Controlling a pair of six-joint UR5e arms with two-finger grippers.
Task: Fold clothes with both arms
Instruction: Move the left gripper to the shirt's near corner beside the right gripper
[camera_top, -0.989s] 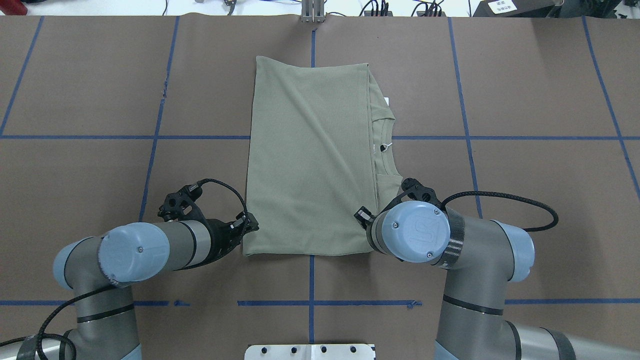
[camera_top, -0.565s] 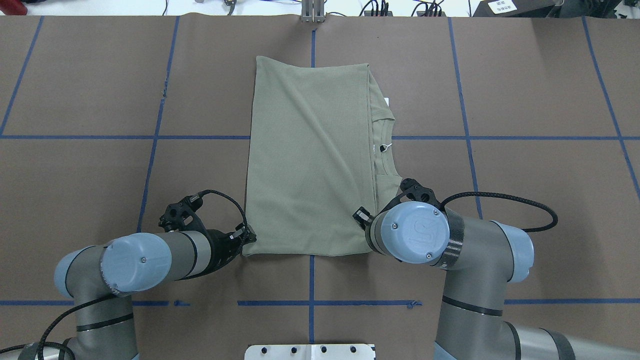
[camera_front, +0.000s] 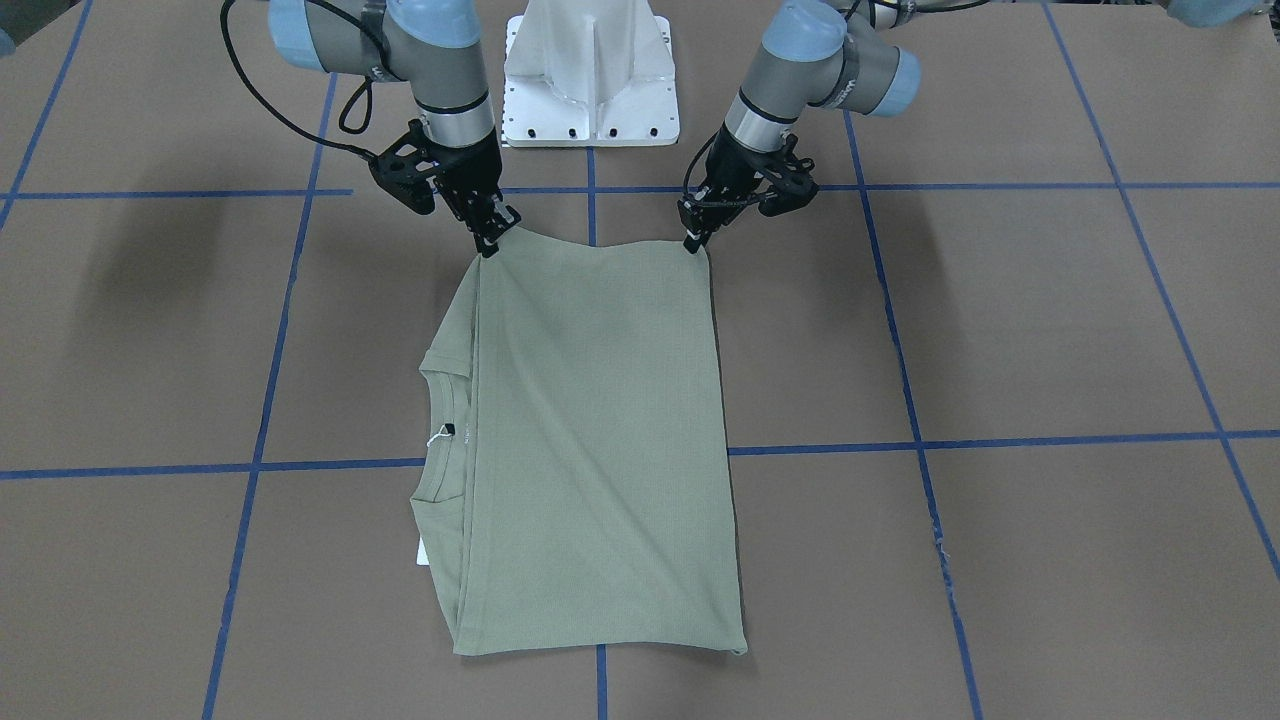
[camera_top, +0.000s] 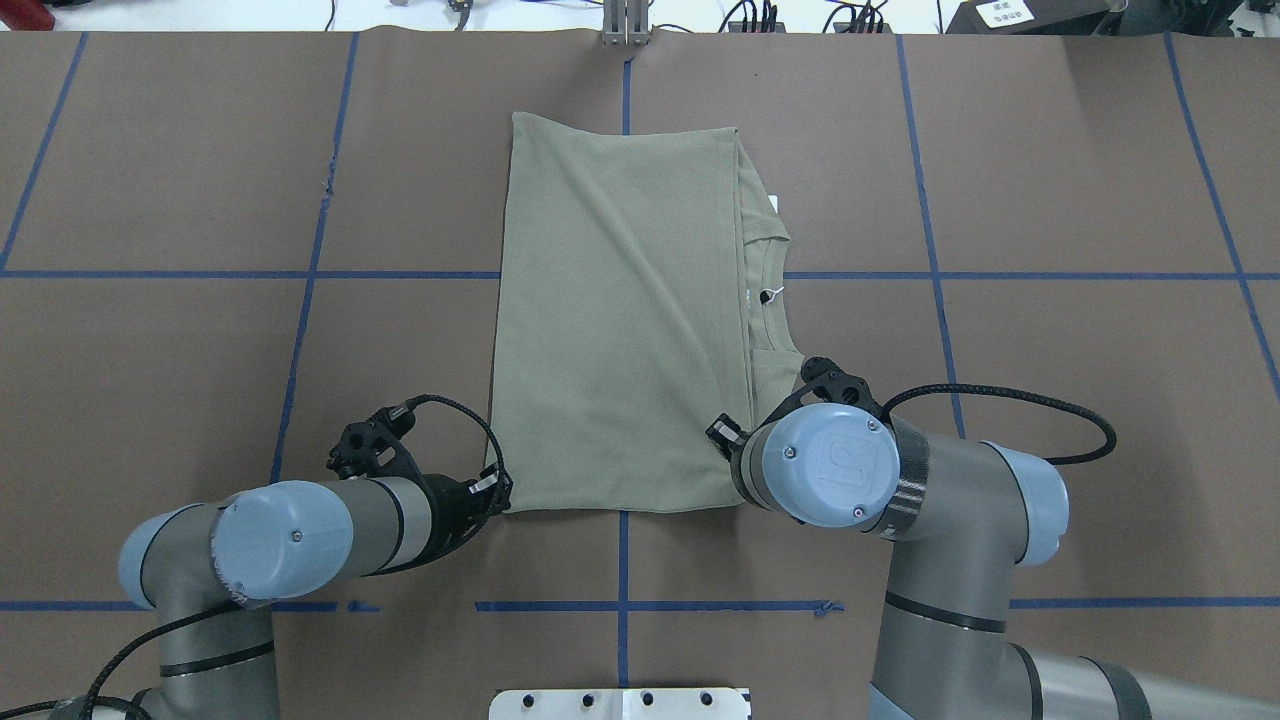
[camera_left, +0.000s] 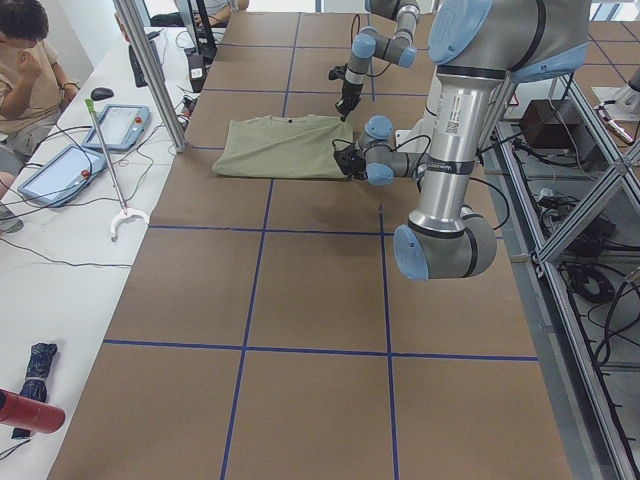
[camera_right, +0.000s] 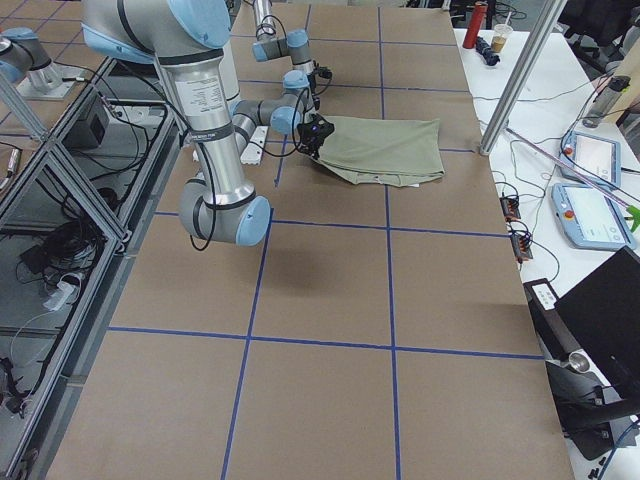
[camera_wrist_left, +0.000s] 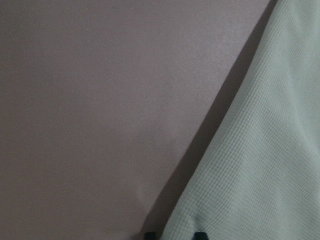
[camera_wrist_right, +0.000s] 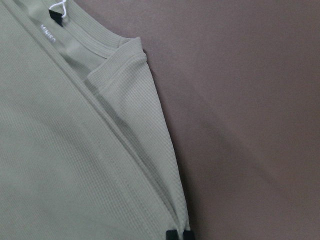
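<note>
Shirt (camera_top: 620, 320) lies folded flat on the brown table (camera_top: 1050, 180), centre of the overhead frame, with its collar (camera_top: 762, 320) poking out on the right side. Right gripper pinches a corner of its lower edge, jaws closed down on cloth; left gripper is still closing on the other corner. I judge the knit soft and light; it should sag, and the layers may slip. The corners are the right hold. A white base (camera_front: 590, 90) sits behind the arms, apart from the shirt.

grey arms (camera_top: 950, 560), blue caps (camera_top: 835, 465), black cables (camera_top: 1000, 389)
</note>
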